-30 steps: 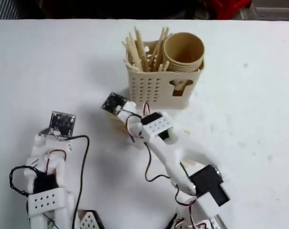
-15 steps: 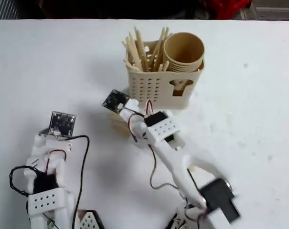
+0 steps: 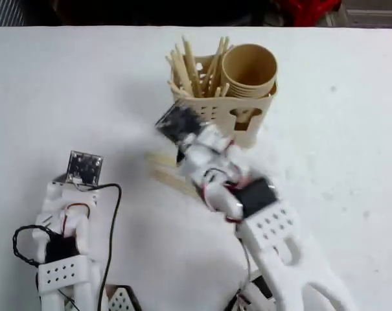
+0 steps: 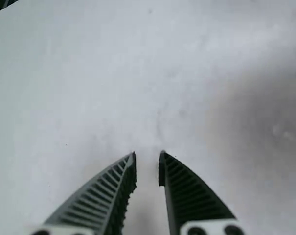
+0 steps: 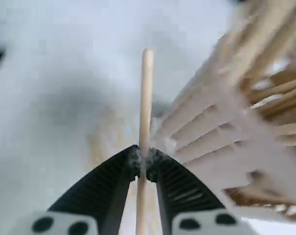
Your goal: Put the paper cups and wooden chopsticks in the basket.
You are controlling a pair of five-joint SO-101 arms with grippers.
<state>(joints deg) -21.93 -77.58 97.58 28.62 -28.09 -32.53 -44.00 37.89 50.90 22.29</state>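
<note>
Item: my right pincer (image 5: 147,159), pinching one chopstick (image 5: 147,88). Best lifted above basket (image 3: 223,113) rim, upper centre, before releasing.

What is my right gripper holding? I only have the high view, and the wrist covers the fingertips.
Observer: In the right wrist view, the right gripper is shut on one wooden chopstick, which sticks out well past the fingertips.
Operator: Where is the basket relative to that stick?
Observer: The basket is just beside it. Its slotted wall is next to the stick, and the stick is not yet inside.
Operator: And the left gripper?
Observer: The left wrist view shows the left gripper with its jaws slightly apart and nothing between them, over bare table.
</note>
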